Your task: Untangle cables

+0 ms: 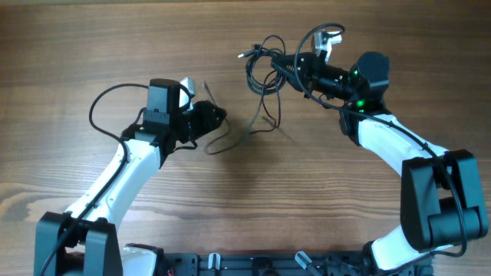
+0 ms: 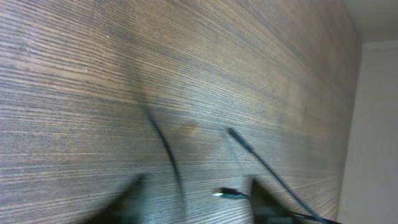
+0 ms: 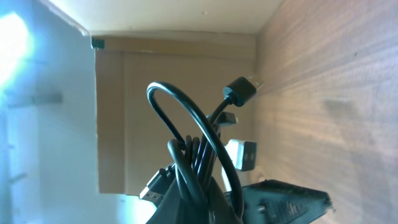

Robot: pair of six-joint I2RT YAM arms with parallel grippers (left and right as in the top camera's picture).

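- The cables [image 1: 265,67] are not untangled: overhead, most of them sit in one looped bunch near the far middle of the worktop [image 1: 92,46].
- The right pincer [image 1: 294,67] is clamped on that bunch. Its wrist view shows several strands pinched together between its jaws, a loop arching above them and plug ends sticking out past it.
- The bunch looks lifted off the wood, though the height cannot be judged.
- A few thin strands trail from the bunch toward the near side and lie loose on the worktop, one curving over to the left pincer [image 1: 215,116].
- The left pincer looks open. Its wrist view is blurred, but two dark fingers stand well apart, with a strand [image 2: 165,146] running between them and a plug [image 2: 225,194] lying just beside. I see no grip on anything.
- Done so far, by my reading: some ends pulled clear of the knot, nothing fully separated.
- Left to do: take hold of a free strand with the left pincer, draw it out against the held bunch, and repeat until each cable lies apart.
- Roughly, the task is in its early-to-middle part.
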